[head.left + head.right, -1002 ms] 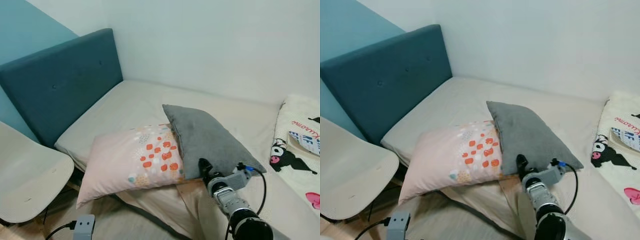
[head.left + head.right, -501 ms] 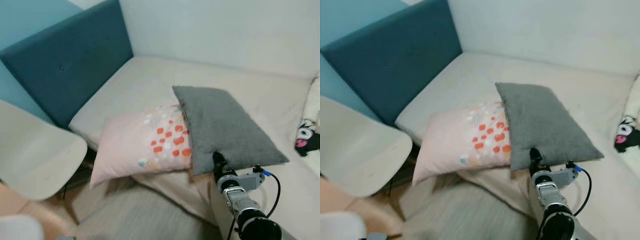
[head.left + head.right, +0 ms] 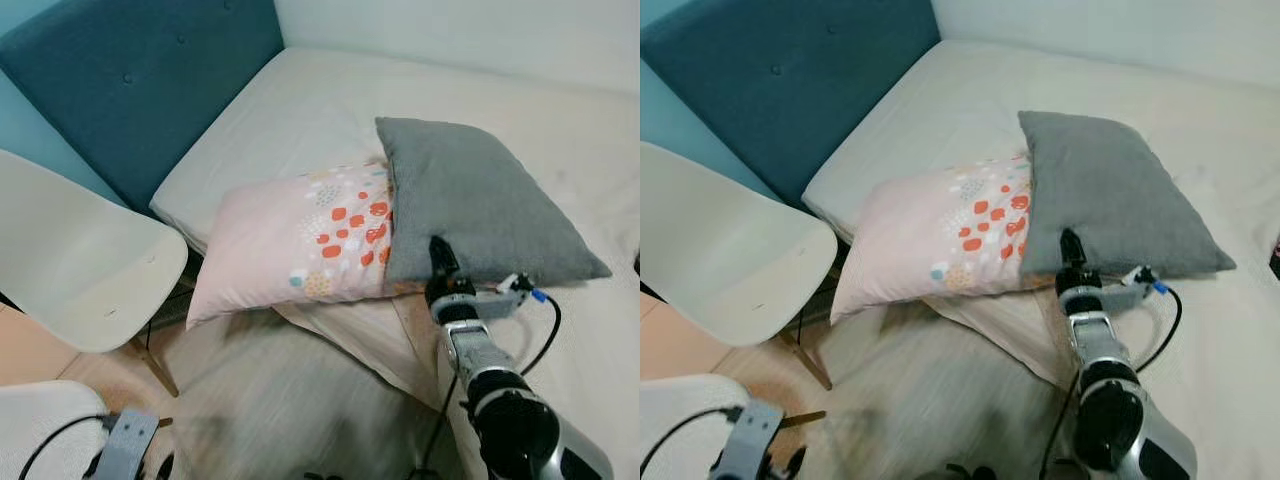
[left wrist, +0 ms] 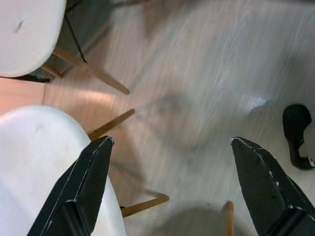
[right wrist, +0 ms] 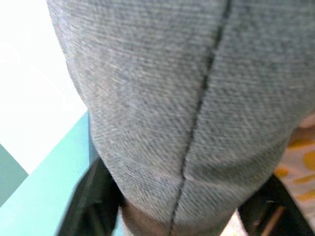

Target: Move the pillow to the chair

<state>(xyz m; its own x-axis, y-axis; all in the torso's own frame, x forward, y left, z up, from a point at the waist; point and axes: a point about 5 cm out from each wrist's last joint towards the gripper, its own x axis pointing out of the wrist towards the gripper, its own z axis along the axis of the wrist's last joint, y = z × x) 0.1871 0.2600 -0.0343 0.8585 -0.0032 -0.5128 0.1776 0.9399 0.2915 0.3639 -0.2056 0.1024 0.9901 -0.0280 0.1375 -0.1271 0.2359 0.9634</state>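
Your right gripper (image 3: 437, 262) is at the near corner of the grey pillow (image 3: 475, 200), and the right wrist view shows its jaws set either side of the pillow's seamed edge — clamped on the fabric, as far as you can judge. The pillow lies on the bed (image 3: 300, 110), its long axis running away from you toward the wall, partly overlapping the pink patterned pillow (image 3: 295, 245) on its left. The chair (image 3: 70, 265) stands off the bed's left edge, well apart from the pillow, so the carry goes leftward across the pink pillow. Your left gripper (image 4: 170, 191) hangs low over the floor (image 4: 197, 73) with its jaws wide apart — nearer the chair, but holding nothing.
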